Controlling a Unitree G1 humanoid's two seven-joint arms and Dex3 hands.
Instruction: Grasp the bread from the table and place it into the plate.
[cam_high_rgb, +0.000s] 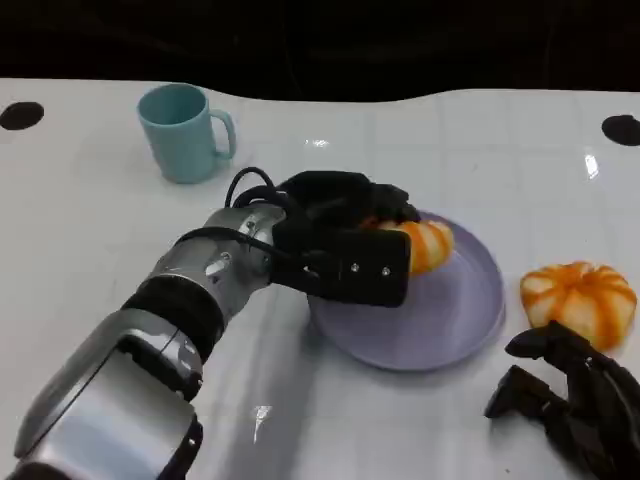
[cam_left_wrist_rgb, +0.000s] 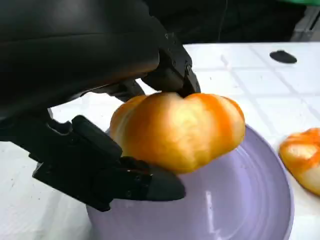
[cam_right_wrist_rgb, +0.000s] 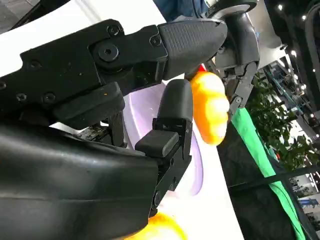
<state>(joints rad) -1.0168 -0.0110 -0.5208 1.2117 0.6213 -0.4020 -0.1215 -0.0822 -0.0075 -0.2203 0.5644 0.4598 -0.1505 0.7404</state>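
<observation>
White glossy tabletop (cam_high_rgb: 90, 230) under you, faint grid lines, dark backdrop behind. Your left hand (cam_high_rgb: 345, 235) grips one glossy, lobed, orange-and-yellow bread roll (cam_left_wrist_rgb: 177, 131), fingers (cam_left_wrist_rgb: 125, 177) wrapped beneath and above it, holding it over the smooth round lavender plate (cam_high_rgb: 450, 320) near its far rim. You've got a second bread roll (cam_high_rgb: 580, 300) of the same pumpkin-like shape lying on the table just right of the plate. Your right hand (cam_high_rgb: 580, 400) rests low by that roll, black fingers loosely apart, holding nothing. One matte teal mug (cam_high_rgb: 185, 130) stands upright at far left.
</observation>
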